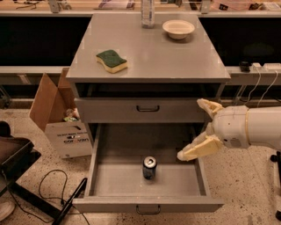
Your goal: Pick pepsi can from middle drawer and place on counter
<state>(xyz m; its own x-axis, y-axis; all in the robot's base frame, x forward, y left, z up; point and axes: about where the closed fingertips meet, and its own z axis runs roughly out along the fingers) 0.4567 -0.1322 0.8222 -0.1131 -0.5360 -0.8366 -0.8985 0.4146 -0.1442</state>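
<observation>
the middle drawer [131,182] of the grey cabinet is pulled wide open, its flat tray in full view. the pepsi can [149,167] stands upright on the drawer floor, about midway between the side walls, silver top and pull tab facing up. nothing touches it.

the end effector [189,128] reaches in from the right on a thick white arm and hangs at the drawer's right side. its two pale fingers are spread well apart. the upper finger [210,106] sits in front of the right end of the top drawer [131,110]. the lower one points down and left over the right part of the tray. its tip is near the can but apart from it, to the can's right and a little higher in the view. the end effector grips nothing.

the table [153,52], the flat grey top of the cabinet, carries a green and yellow sponge [111,60] near its left front. a shallow pale bowl [178,29] stands at the back right. a clear plastic bottle [148,13] stands just left of the bowl at the back edge.

to the left of the cabinet an open cardboard box [61,123] stands on the speckled floor [246,184]. a dark cable [41,184] loops in front of it.
</observation>
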